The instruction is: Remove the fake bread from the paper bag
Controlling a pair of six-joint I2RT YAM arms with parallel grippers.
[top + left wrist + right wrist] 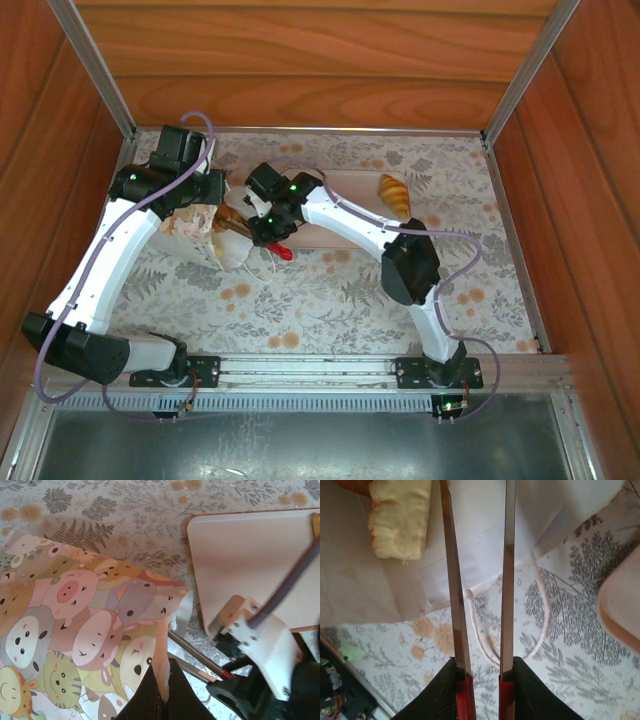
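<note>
My left claw (163, 680) clenches the paper bag (75, 620); my right claw (477, 500) I cannot judge clenched or released; it should straddle the bread (400, 520).

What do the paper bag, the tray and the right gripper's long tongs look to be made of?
The paper bag: thin paper, printed with cartoon animals outside, plain white and creased inside.
The tray: probably moulded plastic, beige, smooth matt face, rounded corner.
The right gripper's tongs: likely polished metal, thin strips with mirror-like reflections, red at the base.
</note>
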